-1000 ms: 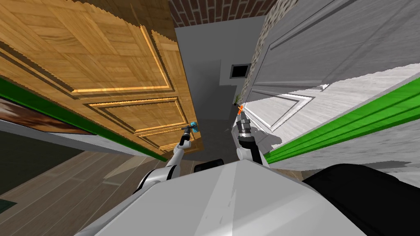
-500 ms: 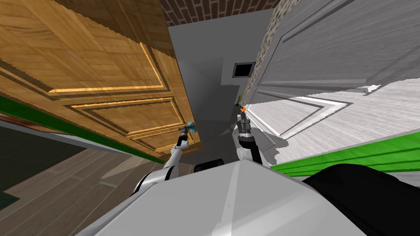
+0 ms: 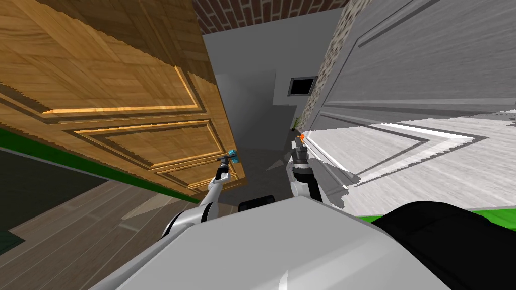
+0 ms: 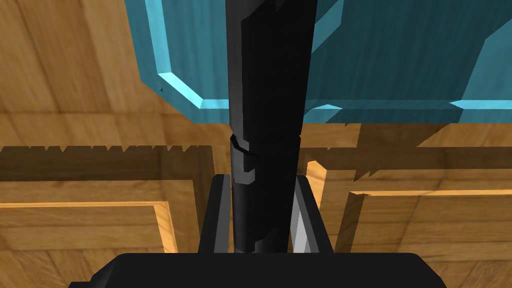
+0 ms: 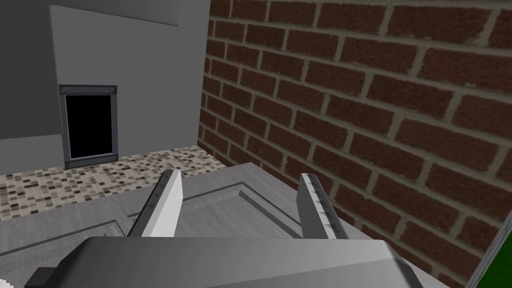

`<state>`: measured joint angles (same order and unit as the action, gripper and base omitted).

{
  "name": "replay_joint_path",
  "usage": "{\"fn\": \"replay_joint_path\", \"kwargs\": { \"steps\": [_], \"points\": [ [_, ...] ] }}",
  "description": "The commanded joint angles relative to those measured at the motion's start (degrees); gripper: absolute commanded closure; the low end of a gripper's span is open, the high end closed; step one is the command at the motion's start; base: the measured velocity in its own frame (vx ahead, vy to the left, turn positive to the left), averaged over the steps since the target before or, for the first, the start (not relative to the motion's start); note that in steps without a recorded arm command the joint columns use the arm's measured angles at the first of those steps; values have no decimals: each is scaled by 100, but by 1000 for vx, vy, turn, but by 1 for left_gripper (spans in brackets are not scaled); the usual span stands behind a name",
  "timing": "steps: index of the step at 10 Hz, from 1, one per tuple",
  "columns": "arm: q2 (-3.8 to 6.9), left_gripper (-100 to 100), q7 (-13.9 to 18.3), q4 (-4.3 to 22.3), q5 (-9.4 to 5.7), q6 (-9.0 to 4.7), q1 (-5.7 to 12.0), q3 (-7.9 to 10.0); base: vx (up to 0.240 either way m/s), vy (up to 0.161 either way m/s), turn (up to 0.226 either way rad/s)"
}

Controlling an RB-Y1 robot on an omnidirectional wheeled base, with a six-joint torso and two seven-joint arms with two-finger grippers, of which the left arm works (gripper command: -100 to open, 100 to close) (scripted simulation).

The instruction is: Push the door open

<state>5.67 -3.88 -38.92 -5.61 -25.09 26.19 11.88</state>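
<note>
The large panelled door of honey-coloured wood (image 3: 126, 100) takes up the robot's left side, its free edge next to a grey passage. A grey panelled door (image 3: 428, 75) runs along the right side. Near the wooden door's free edge, a teal backplate (image 4: 400, 60) carries a black lever handle (image 4: 265, 125). The left gripper (image 4: 260, 182) is clamped on that lever, one finger pressing each side. The right gripper (image 5: 240, 175) hangs close over the grey door's face, its fingers wide apart and holding nothing.

The wooden door looks partly swung, so the push is probably under way. To do it well, press square to the door's face and let the wrist follow the arc about the hinges. Any sideways drag could slide the thin fingers off the lever.
</note>
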Motion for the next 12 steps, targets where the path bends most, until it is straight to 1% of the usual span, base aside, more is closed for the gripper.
{"fn": "replay_joint_path", "kwargs": {
  "steps": [1, 6, 7, 8, 9, 12],
  "points": [
    [66, 100, -20, 33, -34, -42, 30, 104, 154, -158, 113],
    [85, 100, -91, 32, -108, -47, 9, 333, 161, -105, 67],
    [90, 100, -96, -15, -103, 6, -38, 332, 70, -28, 42],
    [135, 100, -120, -25, -131, -4, -40, 417, 127, -17, 42],
    [145, 100, -127, -24, -139, -5, -43, 440, 143, -55, 46],
    [202, 100, -173, -17, -185, -16, -63, 583, 175, -80, 56]
  ]
}}
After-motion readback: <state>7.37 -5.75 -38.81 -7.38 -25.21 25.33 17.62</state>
